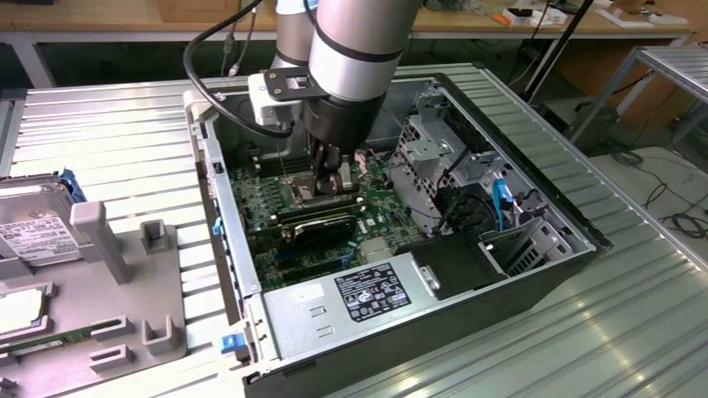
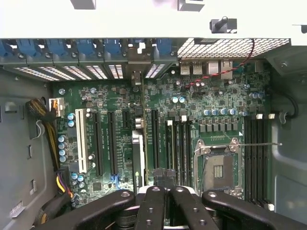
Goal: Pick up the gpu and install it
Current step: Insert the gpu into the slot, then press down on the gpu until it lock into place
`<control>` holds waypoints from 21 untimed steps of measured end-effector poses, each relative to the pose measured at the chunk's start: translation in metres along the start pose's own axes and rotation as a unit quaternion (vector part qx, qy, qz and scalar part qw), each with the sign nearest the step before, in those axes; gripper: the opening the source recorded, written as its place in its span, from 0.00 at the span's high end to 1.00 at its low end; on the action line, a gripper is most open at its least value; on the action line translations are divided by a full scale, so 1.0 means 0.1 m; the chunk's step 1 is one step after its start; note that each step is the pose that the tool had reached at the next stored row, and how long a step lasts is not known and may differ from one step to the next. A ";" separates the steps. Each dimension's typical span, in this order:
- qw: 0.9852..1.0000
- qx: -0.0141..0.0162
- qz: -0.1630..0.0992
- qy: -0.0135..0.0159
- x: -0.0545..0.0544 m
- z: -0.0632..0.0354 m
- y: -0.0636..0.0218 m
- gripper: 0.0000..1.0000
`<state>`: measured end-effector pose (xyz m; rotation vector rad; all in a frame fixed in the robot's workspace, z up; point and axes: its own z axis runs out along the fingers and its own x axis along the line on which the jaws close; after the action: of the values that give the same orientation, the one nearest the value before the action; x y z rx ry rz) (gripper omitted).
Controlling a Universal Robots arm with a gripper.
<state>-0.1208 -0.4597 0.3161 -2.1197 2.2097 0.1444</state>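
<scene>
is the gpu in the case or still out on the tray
In the case: the gpu stands on edge on the motherboard, under the gripper. Fully seated: cannot tell.

The thin dark-greenish gpu card [image 1: 321,222] stands on edge in a motherboard slot (black face showing), its narrow top edge [image 2: 138,163] just under my end effector [image 2: 163,191].

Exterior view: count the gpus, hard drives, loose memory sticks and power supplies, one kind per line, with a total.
gpu, standing on the motherboard inside the case: 1
hard drive, on the grey holder: 1
memory stick, on the grey holder: 1
power supply, in the case: 1
Total: 4
</scene>
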 end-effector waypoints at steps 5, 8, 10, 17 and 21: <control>1.000 0.000 0.000 -0.006 0.00 0.000 0.000 0.89; 1.000 -0.001 0.001 -0.015 0.00 0.000 0.000 0.89; 1.000 -0.001 0.001 -0.018 0.00 -0.001 0.000 0.89; 1.000 -0.001 0.001 -0.028 0.00 -0.001 0.000 0.89; 1.000 -0.001 0.001 -0.030 0.00 -0.001 0.001 0.89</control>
<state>-0.1209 -0.4598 0.3161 -2.0852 2.1804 0.2073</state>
